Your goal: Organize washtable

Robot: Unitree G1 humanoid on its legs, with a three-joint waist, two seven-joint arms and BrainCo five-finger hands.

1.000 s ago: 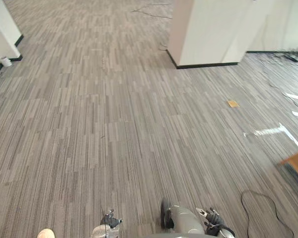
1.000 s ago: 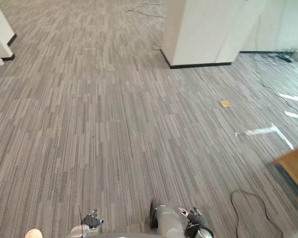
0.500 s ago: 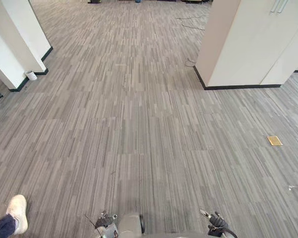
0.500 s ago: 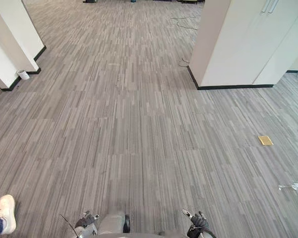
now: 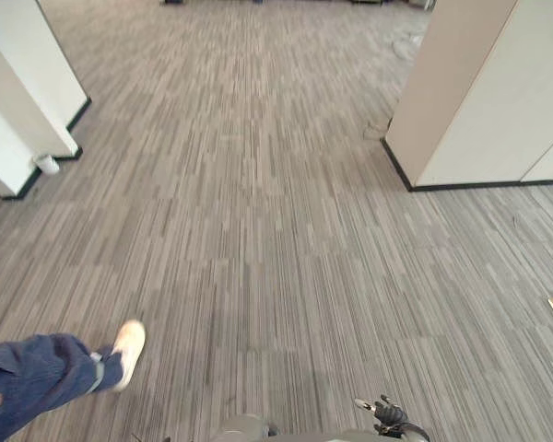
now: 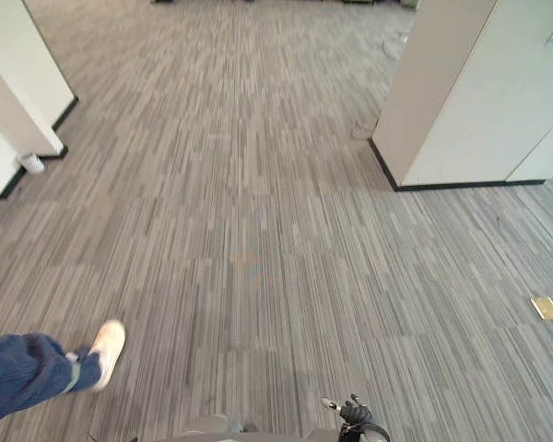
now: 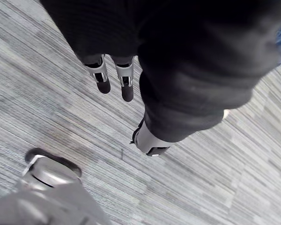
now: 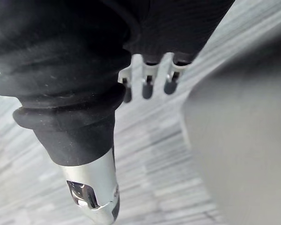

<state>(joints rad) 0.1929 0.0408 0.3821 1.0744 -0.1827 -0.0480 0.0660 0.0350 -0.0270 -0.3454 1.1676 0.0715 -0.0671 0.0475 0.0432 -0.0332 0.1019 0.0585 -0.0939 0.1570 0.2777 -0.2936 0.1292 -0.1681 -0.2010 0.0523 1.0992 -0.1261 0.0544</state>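
My left hand (image 7: pixel 125 83) hangs over grey striped carpet (image 7: pixel 61 108); its fingers are straight, its thumb (image 7: pixel 149 143) stands apart, and it holds nothing. My right hand (image 8: pixel 147 83) hangs the same way above the carpet, with relaxed fingers, the thumb (image 8: pixel 91 199) apart and nothing in it. The eye views look down on a wide stretch of the same carpet (image 5: pixel 258 230).
A person's leg in blue jeans with a pale shoe (image 5: pixel 124 345) steps in at the lower left. White pillars (image 5: pixel 18 101) stand on the left with a small white cup (image 5: pixel 46 164) at one base. A white cabinet block (image 5: pixel 498 101) stands on the right, and a brass floor plate (image 6: pixel 546 308) lies further right.
The camera has swung, so the whole picture has shifted. The person's leg and shoe have come further in from the lower left.
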